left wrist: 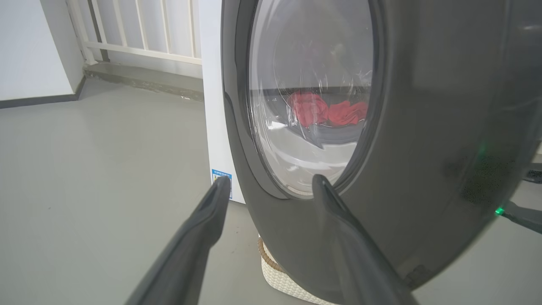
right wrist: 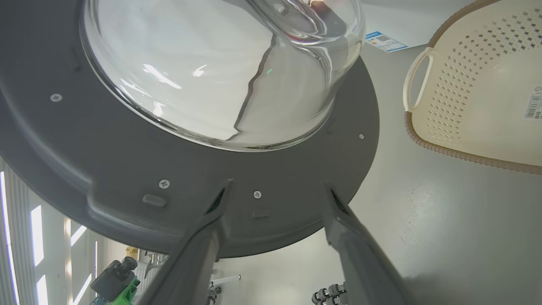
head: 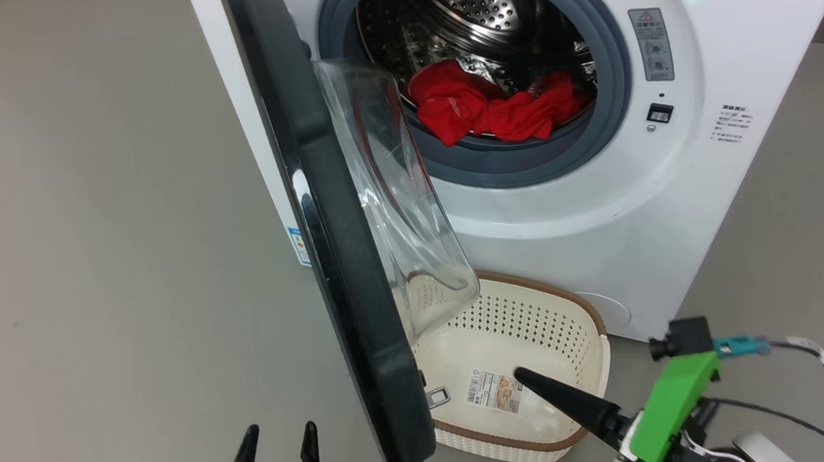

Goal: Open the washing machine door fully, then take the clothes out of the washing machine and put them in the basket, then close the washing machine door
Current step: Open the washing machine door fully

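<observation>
- Left gripper (head: 281,428), lowest in the head view, sits on the outer side of the washing machine door (head: 342,265), near its bottom edge, with its fingers spread and empty.
- On the door's inner side is the right gripper (head: 527,379), one dark finger showing above the basket (head: 533,309), which sits under the door's glass bowl. The clothes (head: 497,105) lie beyond the door in the washing machine (head: 601,232), well apart from both grippers.
- Left wrist view: spread fingers (left wrist: 203,228) point at the door's glossy outer rim; whether they touch it I cannot tell. Red clothes show through the glass.
- Right wrist view: parted fingers (right wrist: 203,237) point at the door's grey inner face just under the glass bowl, with nothing between them. The basket lies off to the door's side.
</observation>
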{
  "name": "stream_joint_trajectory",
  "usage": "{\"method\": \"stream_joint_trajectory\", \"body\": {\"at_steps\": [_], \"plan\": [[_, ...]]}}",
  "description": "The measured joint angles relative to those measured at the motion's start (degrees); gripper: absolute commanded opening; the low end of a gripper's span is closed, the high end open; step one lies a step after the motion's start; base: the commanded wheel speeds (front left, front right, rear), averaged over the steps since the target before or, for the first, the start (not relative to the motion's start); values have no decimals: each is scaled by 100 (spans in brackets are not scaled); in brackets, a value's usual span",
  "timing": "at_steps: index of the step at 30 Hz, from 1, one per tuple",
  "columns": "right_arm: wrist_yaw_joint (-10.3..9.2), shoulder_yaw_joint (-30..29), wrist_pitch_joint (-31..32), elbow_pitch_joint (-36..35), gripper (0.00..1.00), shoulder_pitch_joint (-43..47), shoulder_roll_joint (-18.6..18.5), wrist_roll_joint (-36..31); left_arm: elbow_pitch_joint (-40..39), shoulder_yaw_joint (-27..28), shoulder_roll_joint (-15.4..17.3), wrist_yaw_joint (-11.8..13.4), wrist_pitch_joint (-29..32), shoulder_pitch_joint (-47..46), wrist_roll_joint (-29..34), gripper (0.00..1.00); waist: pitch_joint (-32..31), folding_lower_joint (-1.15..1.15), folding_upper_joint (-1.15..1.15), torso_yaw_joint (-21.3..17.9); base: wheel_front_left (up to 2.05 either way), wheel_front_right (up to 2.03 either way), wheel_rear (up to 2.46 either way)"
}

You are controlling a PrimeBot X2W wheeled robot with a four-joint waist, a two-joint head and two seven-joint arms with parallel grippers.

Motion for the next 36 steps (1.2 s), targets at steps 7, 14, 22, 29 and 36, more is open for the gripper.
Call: {"method": "stream_joint_trajectory", "body": {"at_steps": [7,14,22,29,36], "plan": [[0,-37,-732,185,100,351,-254,-355,2,47,0,-1,0,1,14,100,-21,0,0,-136,0,0,0],[0,254,-1950,337,100,366,-606,-1051,2,65,0,0,0,1,14,100,-1,0,0,-215,0,0,0],[0,937,-3111,648,100,326,-948,-1448,3,111,0,-1,0,1,15,100,31,0,0,-302,0,0,0],[1,1335,-3585,935,100,147,-1137,-2336,9,168,0,-1,0,1,15,100,12,0,0,-334,0,0,0],[1,365,-3589,798,100,204,-840,-3404,7,187,-1,-1,0,1,16,100,38,0,0,-351,0,0,0]]}}
